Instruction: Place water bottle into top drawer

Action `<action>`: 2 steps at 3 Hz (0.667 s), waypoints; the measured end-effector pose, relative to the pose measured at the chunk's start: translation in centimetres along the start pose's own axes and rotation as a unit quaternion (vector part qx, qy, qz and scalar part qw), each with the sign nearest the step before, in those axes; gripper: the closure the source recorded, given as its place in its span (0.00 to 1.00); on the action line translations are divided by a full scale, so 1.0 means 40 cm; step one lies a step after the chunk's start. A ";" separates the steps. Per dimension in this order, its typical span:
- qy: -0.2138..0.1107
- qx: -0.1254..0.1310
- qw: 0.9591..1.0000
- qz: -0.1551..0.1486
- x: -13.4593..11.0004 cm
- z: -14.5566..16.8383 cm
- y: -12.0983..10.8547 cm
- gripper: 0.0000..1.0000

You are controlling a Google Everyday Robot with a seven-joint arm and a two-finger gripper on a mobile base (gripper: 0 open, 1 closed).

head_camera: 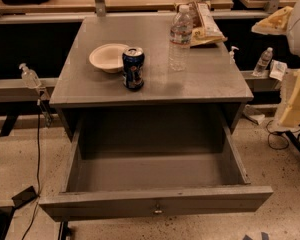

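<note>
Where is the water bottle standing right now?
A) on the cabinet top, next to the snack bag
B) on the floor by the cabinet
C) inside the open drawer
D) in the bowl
A: the water bottle stands upright on the cabinet top beside the snack bag, the top drawer is pulled open with nothing in it, and the gripper is off at the right edge.

Right edge cuts off arm [295, 104]; end effector in view.

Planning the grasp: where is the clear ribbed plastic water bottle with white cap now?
The water bottle stands at the back right of the grey cabinet top, beside a snack bag, right of the blue soda can; the gripper is in view at the right edge.
</note>
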State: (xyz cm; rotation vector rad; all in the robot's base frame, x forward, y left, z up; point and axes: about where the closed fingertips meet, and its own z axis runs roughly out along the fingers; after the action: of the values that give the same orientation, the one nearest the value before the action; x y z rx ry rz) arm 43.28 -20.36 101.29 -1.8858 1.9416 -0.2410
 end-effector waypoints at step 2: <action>-0.005 0.012 1.000 0.014 0.038 0.039 -0.070 0.00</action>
State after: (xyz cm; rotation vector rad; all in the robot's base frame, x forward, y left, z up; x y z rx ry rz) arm 46.50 -21.79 100.75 -1.8392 1.9491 -0.2466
